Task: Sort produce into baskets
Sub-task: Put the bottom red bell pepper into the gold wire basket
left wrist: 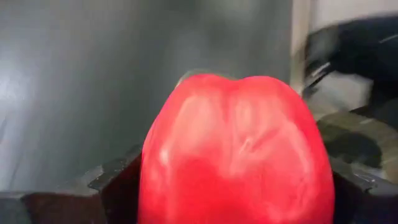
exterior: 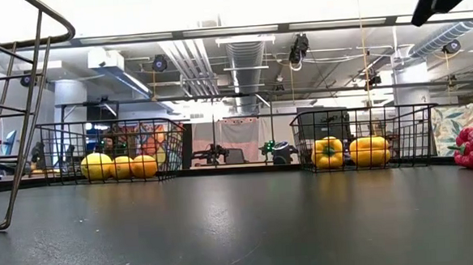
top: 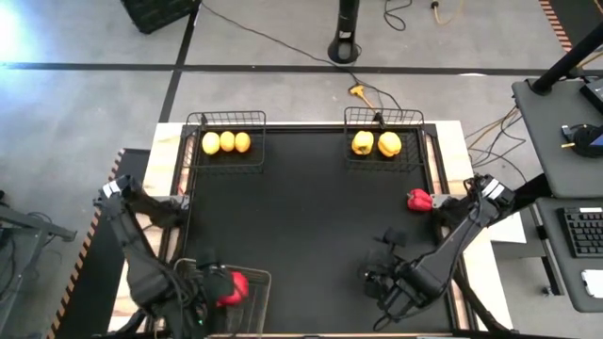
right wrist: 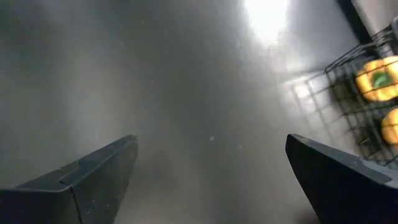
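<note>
Red pepper clamped in the left gripper over the near basket; citrus and yellow peppers are sorted; another pepper waits; right gripper gapes empty.

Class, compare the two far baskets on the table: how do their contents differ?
The far-left basket holds three round citrus fruits in a row; the far-right basket holds two yellow peppers, which are bigger and lumpier. Both baskets are black wire mesh at the table's far edge.

Citrus basket, pepper basket
</note>
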